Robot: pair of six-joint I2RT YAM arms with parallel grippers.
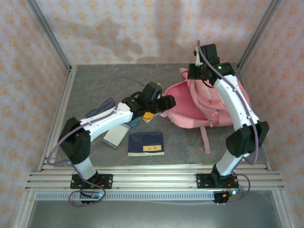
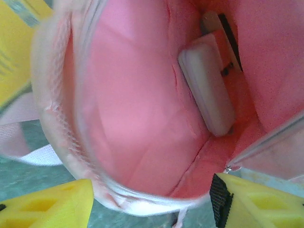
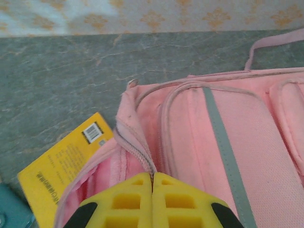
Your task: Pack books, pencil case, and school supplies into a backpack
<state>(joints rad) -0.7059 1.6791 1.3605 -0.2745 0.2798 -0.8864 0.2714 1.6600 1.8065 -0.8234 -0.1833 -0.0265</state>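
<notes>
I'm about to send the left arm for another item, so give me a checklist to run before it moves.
1. The pencil case is inside the backpack: ok.
2. The left gripper is open and empty at the mouth: ok.
3. The right gripper is shut on the backpack's zipper edge, holding the mouth up: ok.
4. The navy book is packed: not ok, it lies on the table.
5. The yellow book is packed: not ok, it lies outside beside the mouth.
6. Other items deeper inside: cannot tell.

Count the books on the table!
5: navy book nearest, pale book beside the left arm, dark checked book behind it, teal book between the pale and yellow ones, yellow book by the backpack. Others may be hidden.
</notes>
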